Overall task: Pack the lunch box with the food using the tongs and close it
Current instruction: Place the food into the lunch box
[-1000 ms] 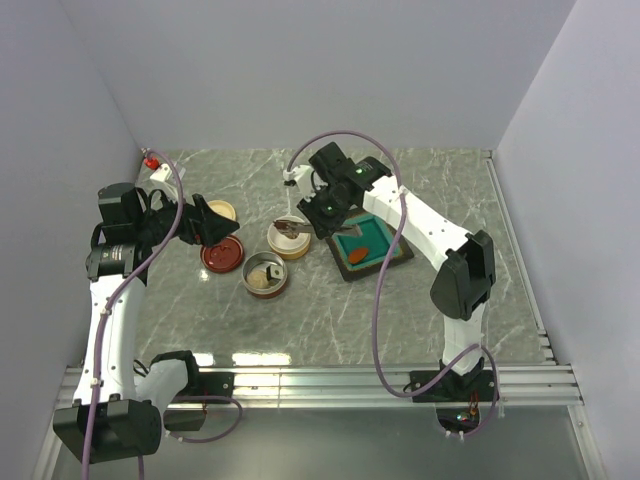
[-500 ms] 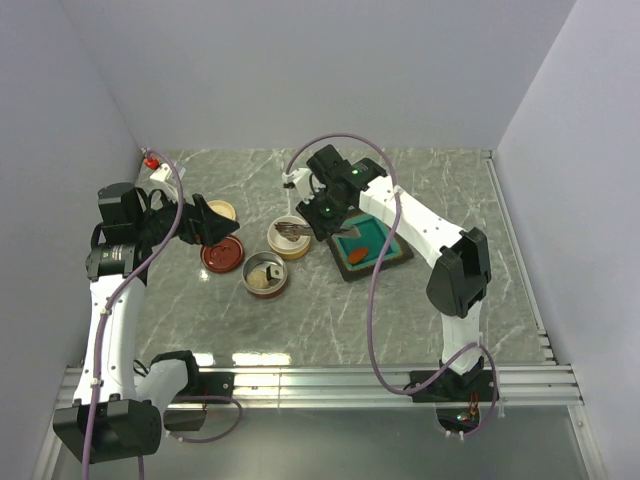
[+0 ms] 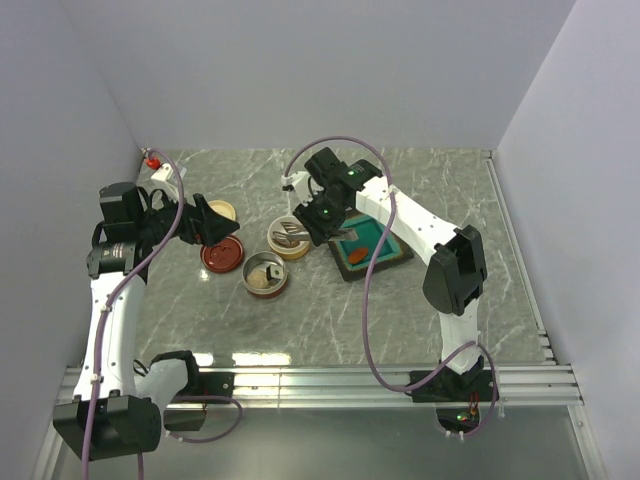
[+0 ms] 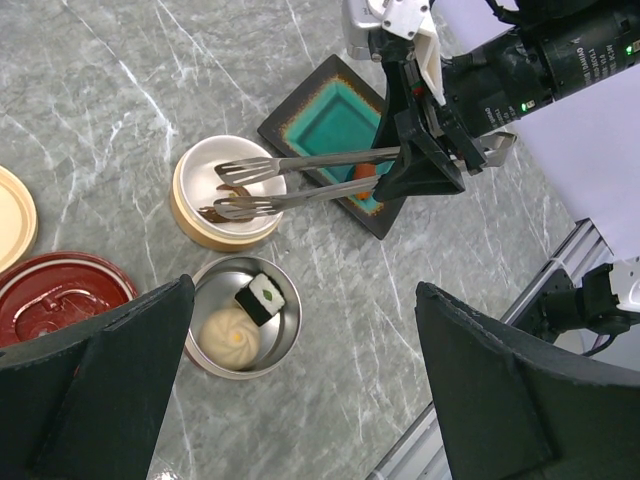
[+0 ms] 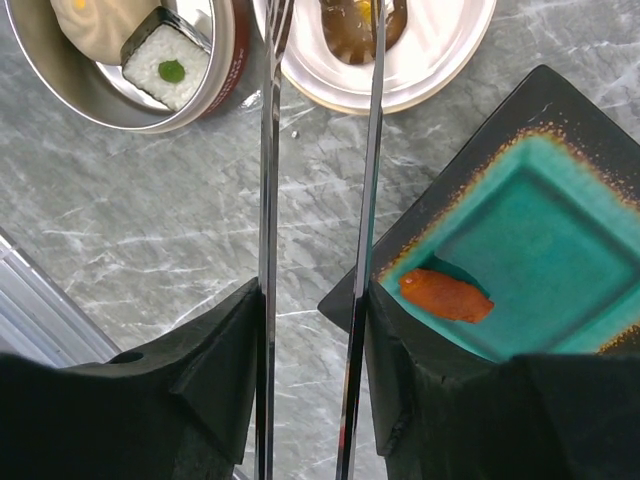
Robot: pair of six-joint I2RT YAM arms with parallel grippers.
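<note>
One pair of tongs point(image 4: 318, 159), one teal tray point(image 4: 335, 120), two round bowls point(image 4: 215, 280), two round lids point(image 4: 55, 300), four food pieces point(image 4: 231, 338).

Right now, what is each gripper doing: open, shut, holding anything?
Left gripper: open, holding nothing.
Right gripper: opening on the tongs, jaws letting their two arms spread.

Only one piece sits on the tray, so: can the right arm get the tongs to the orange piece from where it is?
Probably yes. The right fingers hold the tongs with their tips over the bowl; the orange piece lies uncovered in the tray just beside, nothing above it.
</note>
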